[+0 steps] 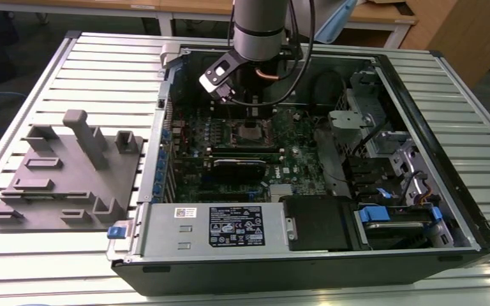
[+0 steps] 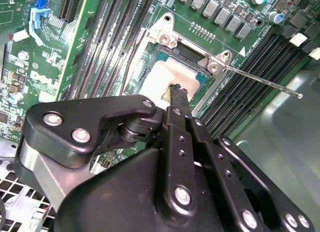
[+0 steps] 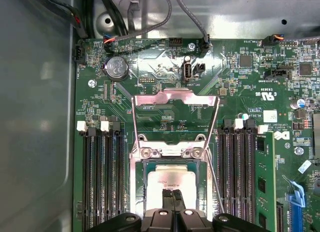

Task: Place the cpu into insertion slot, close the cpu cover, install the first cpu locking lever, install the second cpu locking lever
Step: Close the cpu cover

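A robot arm's gripper (image 3: pixel 172 194), its claw pressed together, is touching its tips to the top of the cpu (image 3: pixel 170 179), which is sitting inside the insertion slot (image 3: pixel 136 182) on the green motherboard (image 3: pixel 240 91). The first step is looking done. The cpu cover (image 3: pixel 175 97) is standing open, not yet closed, and a locking lever (image 2: pixel 260 80) is sticking out free. Counting: one cpu, one cover, one lever plainly visible; a second I cannot make out.

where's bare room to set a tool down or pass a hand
Bare slatted table on the exterior view's right of the computer case, and along the near edge by the grey fixture. Crowded around the insertion slot, where the gripper sits.
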Available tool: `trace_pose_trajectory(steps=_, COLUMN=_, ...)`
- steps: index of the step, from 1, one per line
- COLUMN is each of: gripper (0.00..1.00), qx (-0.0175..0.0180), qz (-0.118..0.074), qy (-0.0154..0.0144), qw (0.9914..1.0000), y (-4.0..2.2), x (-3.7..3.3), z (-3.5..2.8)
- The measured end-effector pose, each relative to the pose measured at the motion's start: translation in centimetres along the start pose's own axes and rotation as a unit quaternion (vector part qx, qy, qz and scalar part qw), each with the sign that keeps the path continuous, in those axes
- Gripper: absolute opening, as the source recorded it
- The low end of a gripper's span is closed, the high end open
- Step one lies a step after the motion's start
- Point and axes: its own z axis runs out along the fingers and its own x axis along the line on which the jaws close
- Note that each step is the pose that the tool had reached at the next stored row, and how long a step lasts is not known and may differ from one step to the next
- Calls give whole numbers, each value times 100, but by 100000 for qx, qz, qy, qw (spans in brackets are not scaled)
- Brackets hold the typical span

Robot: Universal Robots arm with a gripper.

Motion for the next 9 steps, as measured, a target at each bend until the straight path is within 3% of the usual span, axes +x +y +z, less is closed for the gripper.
trace_pose_trajectory(steps=9, gripper=10, qx=-2, qz=1, qy=2, qw=100000, y=1, x=0, z=-17)
